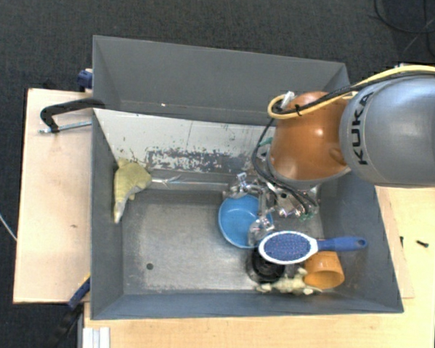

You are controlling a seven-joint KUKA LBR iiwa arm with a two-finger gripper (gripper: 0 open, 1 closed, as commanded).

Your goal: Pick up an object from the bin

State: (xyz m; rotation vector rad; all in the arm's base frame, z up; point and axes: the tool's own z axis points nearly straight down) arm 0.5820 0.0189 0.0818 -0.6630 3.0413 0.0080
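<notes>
My gripper (277,200) hangs low in the right half of the bin, its metal parts just under the orange wrist cover. It stands over the right rim of a blue cup (236,220) that lies on its side near the bin's middle. Right below the gripper lies a round blue brush with a white rim (287,247), its blue handle pointing right. An orange cup (325,270) sits under that handle. A black round thing (260,267) is partly hidden beneath the brush head.
A small cream-coloured toy (289,285) lies against the front wall below the brush. A pale yellow-green soft thing (127,184) rests in the far left corner. The arm's grey body and orange cover hide the bin's back right corner.
</notes>
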